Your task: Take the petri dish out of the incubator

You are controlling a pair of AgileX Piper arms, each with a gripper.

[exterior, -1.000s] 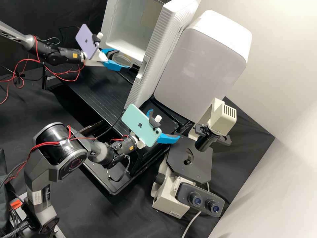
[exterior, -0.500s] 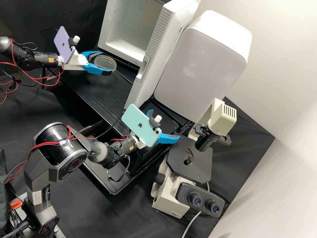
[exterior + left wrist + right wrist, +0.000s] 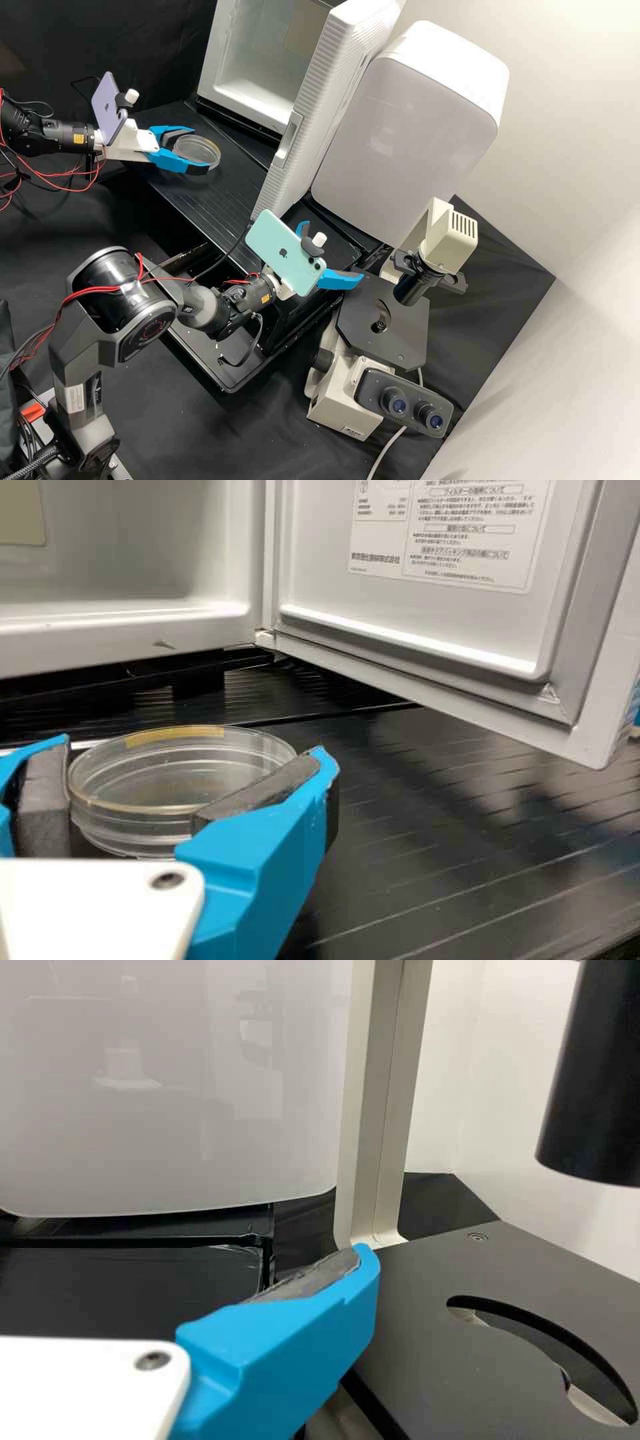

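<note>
A clear round petri dish (image 3: pixel 197 151) (image 3: pixel 150 755) sits between the blue fingers of my left gripper (image 3: pixel 189 151) (image 3: pixel 190 780), which is shut on its rim. It hangs just over the black ribbed platform (image 3: pixel 220 193), outside and to the left of the white incubator (image 3: pixel 260 60). The incubator's door (image 3: pixel 320 100) (image 3: pixel 450 600) stands open. My right gripper (image 3: pixel 337 260) is open and holds nothing. It is by the door's lower corner, at the edge of the microscope stage (image 3: pixel 383 327). One of its fingers (image 3: pixel 300 1310) lies over that black stage (image 3: pixel 500 1290).
A white microscope (image 3: pixel 373 393) with a black stage and eyepieces stands at the front right. A large white box (image 3: pixel 413 127) sits behind the door. Red cables (image 3: pixel 47 173) trail off the left arm. The ribbed platform (image 3: pixel 480 820) stretches out in front of the incubator.
My left gripper has drawn back to the left and slightly down, away from the incubator's mouth, with the petri dish in it. The right arm has not moved.
</note>
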